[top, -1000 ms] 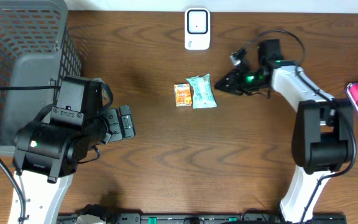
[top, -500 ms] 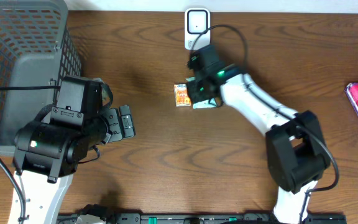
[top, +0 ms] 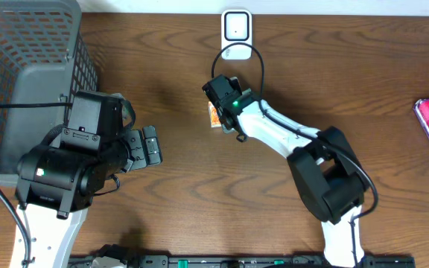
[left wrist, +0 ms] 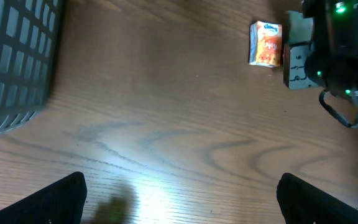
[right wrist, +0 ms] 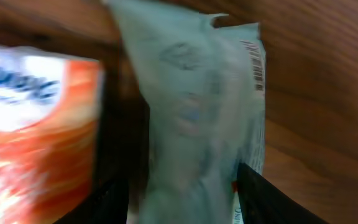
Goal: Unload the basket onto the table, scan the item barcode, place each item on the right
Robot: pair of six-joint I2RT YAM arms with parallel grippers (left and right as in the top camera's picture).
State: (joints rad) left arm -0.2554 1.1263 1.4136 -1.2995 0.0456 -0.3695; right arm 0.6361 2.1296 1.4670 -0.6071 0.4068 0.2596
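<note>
Right wrist view blurred; glare on table [left wrist: 135, 180].

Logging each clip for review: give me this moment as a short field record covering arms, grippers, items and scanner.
left gripper: open, holding nothing, near the basket
right gripper: open, fingers either side of the green packet
barcode: visible on the green packet's edge
orange packet: on the table beside the green packet
scanner: at the table's far edge, nothing in front of it
scan: not yet done
</note>
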